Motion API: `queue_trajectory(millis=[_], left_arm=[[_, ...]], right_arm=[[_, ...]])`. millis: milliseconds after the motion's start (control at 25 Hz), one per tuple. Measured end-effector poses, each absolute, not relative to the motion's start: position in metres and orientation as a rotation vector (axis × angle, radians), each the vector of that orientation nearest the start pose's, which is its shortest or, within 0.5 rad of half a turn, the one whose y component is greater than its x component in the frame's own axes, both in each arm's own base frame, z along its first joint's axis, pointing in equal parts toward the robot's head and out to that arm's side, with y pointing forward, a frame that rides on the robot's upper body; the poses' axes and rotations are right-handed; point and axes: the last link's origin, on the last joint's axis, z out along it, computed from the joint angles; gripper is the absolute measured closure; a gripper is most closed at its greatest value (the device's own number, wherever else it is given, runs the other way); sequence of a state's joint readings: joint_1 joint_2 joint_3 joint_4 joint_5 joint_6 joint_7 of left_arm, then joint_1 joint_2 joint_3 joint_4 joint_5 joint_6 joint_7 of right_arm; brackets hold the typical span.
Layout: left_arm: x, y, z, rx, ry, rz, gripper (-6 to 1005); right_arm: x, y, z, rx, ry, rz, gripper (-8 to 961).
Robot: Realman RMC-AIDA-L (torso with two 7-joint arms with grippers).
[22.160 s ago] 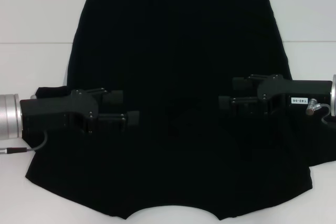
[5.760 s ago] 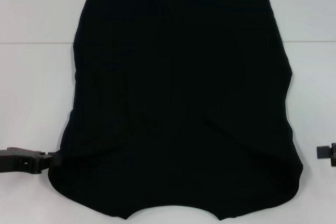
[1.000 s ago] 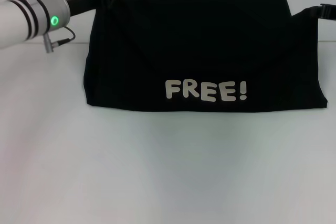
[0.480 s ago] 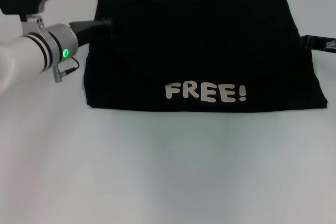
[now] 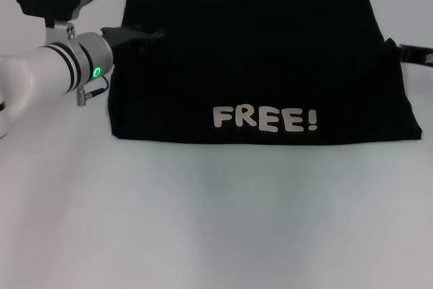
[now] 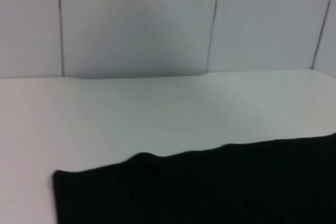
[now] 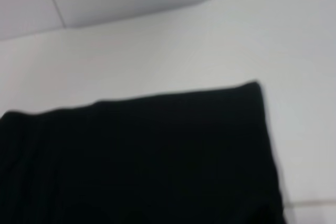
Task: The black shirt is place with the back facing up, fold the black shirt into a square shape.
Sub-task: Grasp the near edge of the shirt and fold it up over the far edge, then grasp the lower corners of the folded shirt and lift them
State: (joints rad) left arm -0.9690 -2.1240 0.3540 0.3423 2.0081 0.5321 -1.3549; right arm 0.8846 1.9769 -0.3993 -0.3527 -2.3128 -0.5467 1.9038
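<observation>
While the shirt (image 5: 260,65) lies folded into a wide band across the far half of the table (image 5: 216,221), with a broad strip of bare table beyond it, its white "FREE!" lettering (image 5: 265,118) faces up near the band's near edge. The band is clearly wider than it is deep, so I judge the square is not yet made and a sideways fold remains.

The left gripper (image 5: 139,34) sits over the shirt's far-left corner, black against black cloth, so I cannot tell how its jaws stand or whether they hold fabric. The right gripper (image 5: 413,53) shows only at the right edge of the head view, just beside the shirt's right side; its jaws cannot be read either.

Risks, as I judge them: if either gripper has cloth caught, pulling away would drag a corner and undo the flat layers. The right side flares wider toward the near edge, so a sideways fold could end up skewed. Soft fabric may also slide on the smooth table.

No containers are in view.
</observation>
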Motion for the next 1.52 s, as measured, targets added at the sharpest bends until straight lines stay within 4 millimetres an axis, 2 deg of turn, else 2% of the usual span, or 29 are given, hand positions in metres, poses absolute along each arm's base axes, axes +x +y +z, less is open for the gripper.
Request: queue_trajectory(millis=[200, 280, 320, 480, 520, 560, 640, 680, 720, 840, 1040, 1280, 1520], left_arm=[[-0.226, 0.486, -0.004, -1.939, -0.855, -0.447, 602], [-0.232, 0.482, -0.001, -1.939, -0.879, -0.468, 356], [-0.236, 0.478, 0.001, -1.948, -0.897, -0.487, 329], [-0.245, 0.457, 0.009, -2.035, -0.938, -0.573, 223], [-0.245, 0.457, 0.009, -2.035, -0.938, -0.573, 224], [-0.249, 0.44, 0.014, -2.101, -0.938, -0.623, 225], [-0.255, 0.421, 0.017, -2.157, -0.941, -0.659, 227], [-0.255, 0.421, 0.017, -2.157, -0.941, -0.659, 228], [-0.263, 0.408, 0.018, -2.181, -0.951, -0.671, 229], [-0.274, 0.397, 0.017, -2.172, -0.977, -0.656, 228], [-0.292, 0.391, 0.008, -2.153, -1.024, -0.543, 228], [-0.297, 0.394, -0.009, -2.183, -1.028, -0.398, 231], [-0.301, 0.399, -0.017, -2.16, -1.007, -0.321, 248]], right_arm=[[0.286, 0.48, 0.061, -1.789, 1.153, 0.421, 469], [0.285, 0.476, 0.066, -1.823, 1.176, 0.484, 382], [0.285, 0.474, 0.069, -1.84, 1.188, 0.516, 338], [0.293, 0.453, 0.079, -1.915, 1.25, 0.634, 269], [0.296, 0.446, 0.08, -1.938, 1.263, 0.649, 251], [0.298, 0.439, 0.082, -1.967, 1.271, 0.663, 234], [0.3, 0.428, 0.082, -2.021, 1.287, 0.675, 199], [0.3, 0.424, 0.08, -2.054, 1.293, 0.673, 182], [0.299, 0.419, 0.078, -2.094, 1.297, 0.667, 183], [0.297, 0.411, 0.073, -2.177, 1.298, 0.631, 186], [0.295, 0.414, 0.069, -2.175, 1.291, 0.611, 179], [0.29, 0.425, 0.069, -2.137, 1.312, 0.601, 176], [0.288, 0.428, 0.069, -2.126, 1.323, 0.588, 177]])
